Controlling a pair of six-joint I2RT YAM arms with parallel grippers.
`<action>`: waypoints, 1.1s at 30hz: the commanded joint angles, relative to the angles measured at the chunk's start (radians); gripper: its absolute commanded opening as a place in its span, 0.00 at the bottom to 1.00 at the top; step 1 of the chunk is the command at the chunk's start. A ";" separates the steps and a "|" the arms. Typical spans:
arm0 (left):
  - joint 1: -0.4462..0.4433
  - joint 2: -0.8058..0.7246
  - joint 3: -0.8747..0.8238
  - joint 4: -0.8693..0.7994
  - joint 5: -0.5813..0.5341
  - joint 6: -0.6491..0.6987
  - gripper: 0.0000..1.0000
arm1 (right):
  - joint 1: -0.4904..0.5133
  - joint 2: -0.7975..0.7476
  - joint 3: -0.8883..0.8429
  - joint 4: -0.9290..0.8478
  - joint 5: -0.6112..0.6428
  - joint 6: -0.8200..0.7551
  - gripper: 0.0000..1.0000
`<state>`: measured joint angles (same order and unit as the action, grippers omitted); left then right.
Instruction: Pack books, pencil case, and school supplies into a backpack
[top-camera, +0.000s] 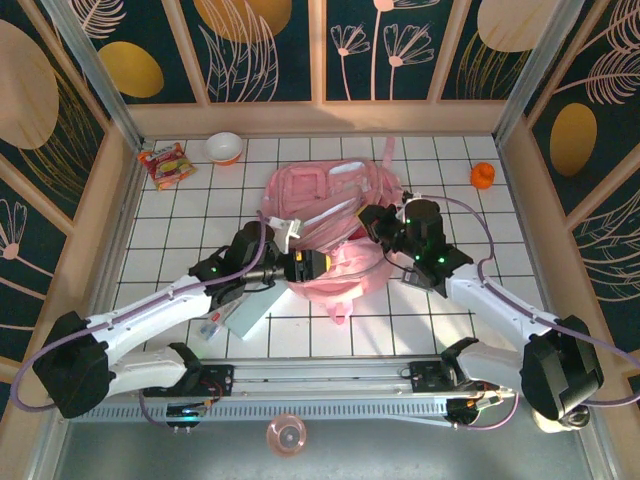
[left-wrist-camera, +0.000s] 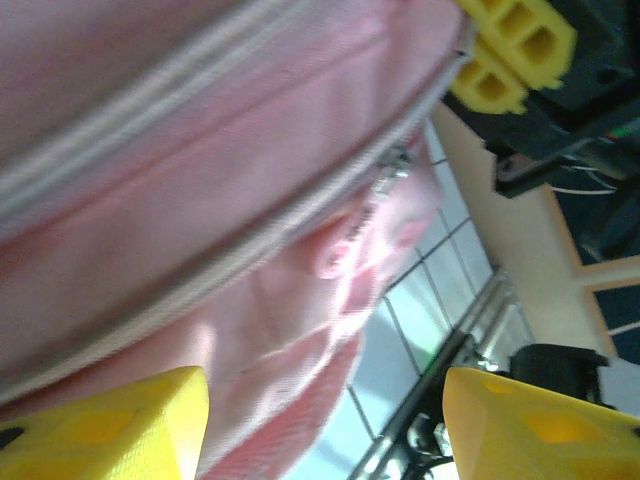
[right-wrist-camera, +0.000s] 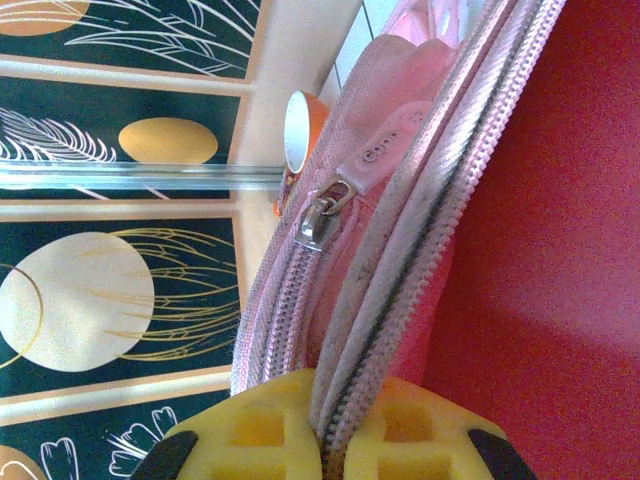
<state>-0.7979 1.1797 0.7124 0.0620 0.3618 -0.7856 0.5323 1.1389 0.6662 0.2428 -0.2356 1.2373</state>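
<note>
Right gripper (right-wrist-camera: 325, 392), right wrist view: clamped on backpack (right-wrist-camera: 290, 300) zip edge; contents I cannot see. Left wrist view: left gripper (left-wrist-camera: 320, 400) spread, pink fabric just ahead. Top view: pencil case (top-camera: 250, 312) under left arm, near backpack, long axis pointing toward it; left arm nearer.

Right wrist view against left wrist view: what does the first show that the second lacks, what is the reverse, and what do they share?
Right wrist: the right gripper is shut on the zip edge of the soft pink backpack. There is also a pink zip pull tab, an orange-and-white bowl and the dark flowered wall.
Left wrist: the left gripper is open, with its yellow fingers apart near the bag. The white tiled table is also in view.
Shared: pink backpack fabric with zip lines, and yellow gripper fingers.
</note>
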 joint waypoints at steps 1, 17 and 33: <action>-0.012 0.026 -0.004 0.109 0.041 -0.065 0.63 | 0.009 -0.002 0.055 0.142 0.028 -0.021 0.00; -0.021 0.148 0.034 0.277 -0.006 -0.064 0.53 | 0.053 0.003 0.065 0.131 0.007 -0.030 0.00; -0.030 0.174 0.036 0.253 -0.063 -0.053 0.41 | 0.054 -0.002 0.059 0.118 0.005 -0.037 0.00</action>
<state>-0.8215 1.3350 0.7315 0.3111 0.3367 -0.8463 0.5705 1.1492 0.6666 0.2562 -0.2173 1.2324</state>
